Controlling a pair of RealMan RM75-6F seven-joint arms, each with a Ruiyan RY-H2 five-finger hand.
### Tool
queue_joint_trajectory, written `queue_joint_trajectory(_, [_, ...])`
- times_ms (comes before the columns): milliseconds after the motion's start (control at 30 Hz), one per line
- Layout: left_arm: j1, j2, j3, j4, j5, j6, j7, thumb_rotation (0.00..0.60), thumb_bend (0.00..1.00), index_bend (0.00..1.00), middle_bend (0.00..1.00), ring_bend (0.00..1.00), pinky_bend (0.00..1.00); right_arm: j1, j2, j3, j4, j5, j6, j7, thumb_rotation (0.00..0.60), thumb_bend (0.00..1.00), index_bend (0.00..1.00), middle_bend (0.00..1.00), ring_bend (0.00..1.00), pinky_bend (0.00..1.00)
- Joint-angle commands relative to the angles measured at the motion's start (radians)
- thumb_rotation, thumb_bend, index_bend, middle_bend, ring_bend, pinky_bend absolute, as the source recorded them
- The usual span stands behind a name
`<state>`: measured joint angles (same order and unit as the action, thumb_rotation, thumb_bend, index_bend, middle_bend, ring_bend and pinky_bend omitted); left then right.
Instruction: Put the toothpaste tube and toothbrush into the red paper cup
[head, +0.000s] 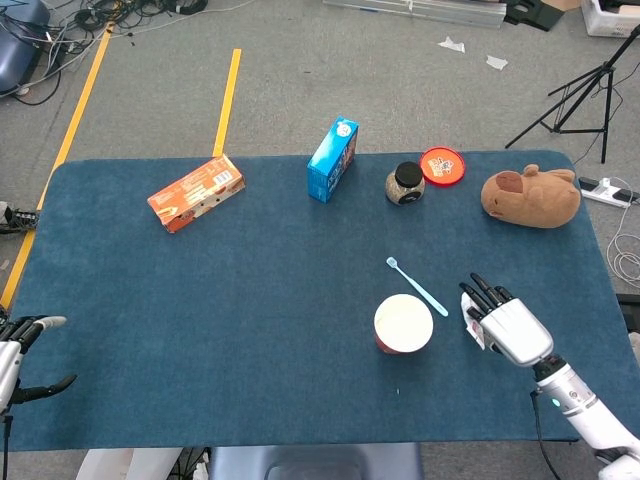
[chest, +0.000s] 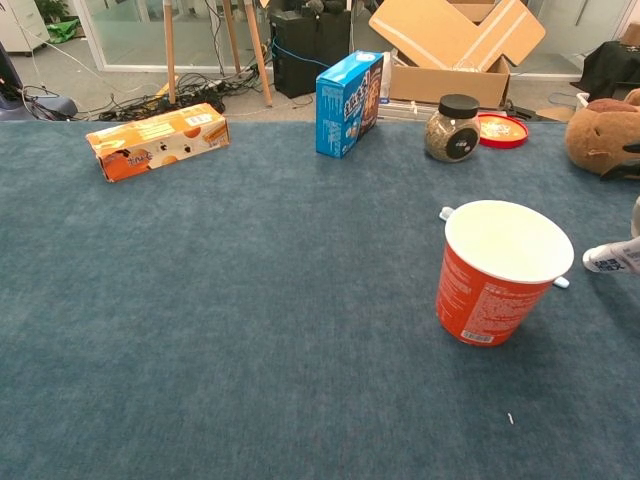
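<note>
The red paper cup (head: 403, 324) (chest: 500, 270) stands upright and empty on the blue table (head: 200, 330), front right of centre. A light blue toothbrush (head: 417, 286) lies flat just behind the cup, its ends showing on either side of it in the chest view (chest: 445, 212). My right hand (head: 508, 330) hovers to the right of the cup and grips the white toothpaste tube (head: 471, 322), whose cap end (chest: 606, 259) pokes in at the chest view's right edge. My left hand (head: 18, 345) is at the table's front left corner, fingers apart and holding nothing.
Along the back of the table stand an orange box (head: 196, 192) (chest: 157, 140), a blue box (head: 332, 158) (chest: 348, 103), a dark jar (head: 405, 184) (chest: 453, 128), a red lid (head: 442, 165) (chest: 502, 129) and a brown plush animal (head: 530, 196) (chest: 603, 135).
</note>
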<state>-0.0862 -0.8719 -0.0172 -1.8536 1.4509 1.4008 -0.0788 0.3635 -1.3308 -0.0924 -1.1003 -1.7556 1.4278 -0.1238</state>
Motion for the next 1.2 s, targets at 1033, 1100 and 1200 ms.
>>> queue_joint_trajectory(1033, [-0.002, -0.004, 0.003, 0.005, -0.013, -0.012, 0.008, 0.6, 0.0, 0.25, 0.27, 0.2, 0.2, -0.038, 0.009, 0.042, -0.003, 0.004, 0.08, 0.106, 0.6, 0.37, 0.66, 0.18, 0.0, 0.37])
queue_joint_trajectory(1100, [-0.002, -0.005, 0.004, 0.005, -0.013, -0.013, 0.009, 0.6, 0.0, 0.25, 0.27, 0.2, 0.2, -0.042, 0.016, 0.045, -0.011, 0.005, 0.09, 0.115, 0.6, 0.37, 0.66, 0.19, 0.0, 0.37])
queue_joint_trajectory(1200, [-0.003, -0.006, 0.004, 0.005, -0.015, -0.016, 0.013, 0.6, 0.0, 0.25, 0.27, 0.2, 0.2, -0.047, 0.031, 0.051, -0.031, 0.006, 0.106, 0.13, 0.6, 0.37, 0.66, 0.19, 0.0, 0.37])
